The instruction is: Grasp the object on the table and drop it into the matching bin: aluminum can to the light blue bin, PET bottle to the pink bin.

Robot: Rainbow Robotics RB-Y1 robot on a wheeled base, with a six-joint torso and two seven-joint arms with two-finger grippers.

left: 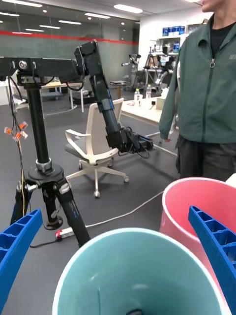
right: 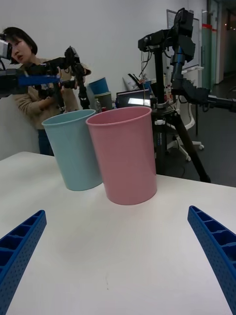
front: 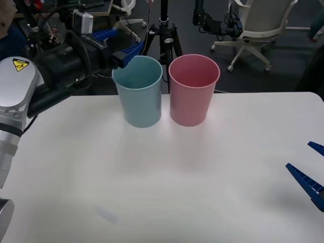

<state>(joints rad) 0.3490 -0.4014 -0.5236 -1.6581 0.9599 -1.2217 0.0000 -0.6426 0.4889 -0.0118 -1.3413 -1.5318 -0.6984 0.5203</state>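
The light blue bin (front: 139,96) and the pink bin (front: 193,93) stand upright side by side at the far middle of the white table (front: 162,192). My left gripper (front: 129,38) hangs open just above the back left rim of the light blue bin (left: 132,266), and its wrist view looks down into that bin with the pink bin (left: 196,206) beside it. A small dark shape shows deep in the light blue bin; I cannot tell what it is. The aluminum can is out of view. My right gripper (front: 298,155) stands open and empty low over the table's right edge, facing both bins (right: 73,147) (right: 125,157).
A black tripod (front: 163,30) stands on the floor right behind the bins, and a white office chair (front: 255,30) sits farther back on the right. Bare white tabletop (right: 113,266) lies in front of the bins.
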